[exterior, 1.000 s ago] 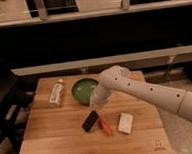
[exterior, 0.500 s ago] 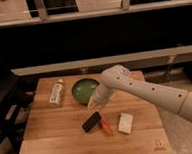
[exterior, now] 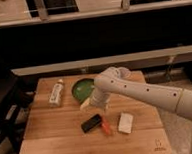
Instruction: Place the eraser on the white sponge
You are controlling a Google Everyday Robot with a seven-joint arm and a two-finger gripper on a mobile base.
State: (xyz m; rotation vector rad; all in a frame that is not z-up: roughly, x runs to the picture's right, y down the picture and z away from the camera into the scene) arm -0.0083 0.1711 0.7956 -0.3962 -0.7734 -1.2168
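Observation:
The black eraser [exterior: 91, 123] lies flat on the wooden table [exterior: 54, 145], near the middle. An orange carrot [exterior: 106, 127] lies just to its right, and the white sponge [exterior: 125, 122] lies right of the carrot, apart from the eraser. My gripper [exterior: 93, 105] hangs from the white arm that reaches in from the right. It sits just above and behind the eraser, in front of the green bowl.
A green bowl [exterior: 81, 88] stands at the back middle of the table. A white bottle [exterior: 55, 92] lies on its side at the back left. Dark shelving runs behind the table. The table's front edge is well in front of the eraser.
The arm and gripper have stayed almost in place, but the gripper has opened wider. The eraser has turned; the carrot and sponge have hardly moved.

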